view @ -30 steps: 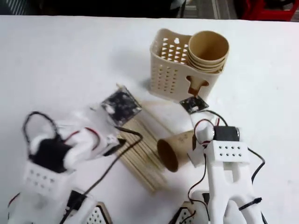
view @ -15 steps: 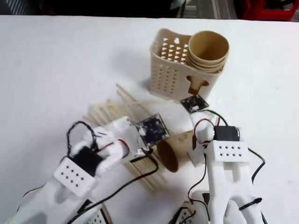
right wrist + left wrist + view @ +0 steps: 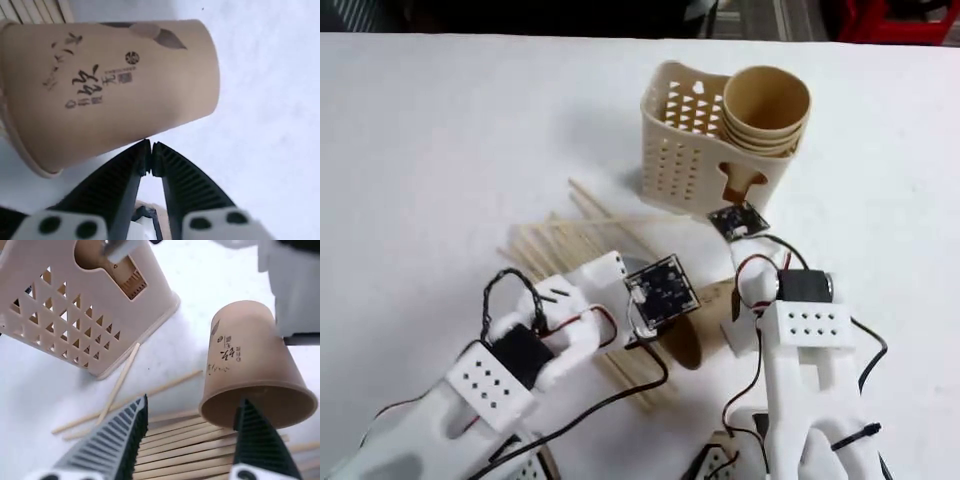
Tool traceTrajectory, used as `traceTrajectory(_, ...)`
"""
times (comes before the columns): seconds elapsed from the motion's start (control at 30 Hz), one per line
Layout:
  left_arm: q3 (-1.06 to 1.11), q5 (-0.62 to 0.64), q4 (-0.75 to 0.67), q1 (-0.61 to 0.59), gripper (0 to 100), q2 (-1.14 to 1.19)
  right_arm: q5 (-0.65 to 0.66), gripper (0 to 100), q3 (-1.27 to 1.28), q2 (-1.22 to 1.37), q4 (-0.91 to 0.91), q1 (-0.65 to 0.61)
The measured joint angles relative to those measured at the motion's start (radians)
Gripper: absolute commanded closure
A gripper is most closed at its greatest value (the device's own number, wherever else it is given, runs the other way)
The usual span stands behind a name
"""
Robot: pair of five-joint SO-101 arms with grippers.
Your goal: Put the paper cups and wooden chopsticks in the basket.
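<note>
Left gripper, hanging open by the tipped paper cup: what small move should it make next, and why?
Probably ease the left gripper sideways toward the paper cup until the cup's wall sits between the open jaws. The cup lies on its side by the chopsticks, one fingertip is at its rim, and the right gripper is shut beside it.
</note>
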Motion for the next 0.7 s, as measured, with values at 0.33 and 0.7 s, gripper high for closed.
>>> traceTrajectory(0.33,0.000,0.000,-0.135,0.002,72,0.238,-0.095,98.1,0.000,0.000,0.000,0.000)
traceTrajectory(0.7,0.000,0.000,-0.315,0.106,84,0.313,-0.104,98.1,0.000,0.000,-0.002,0.000)
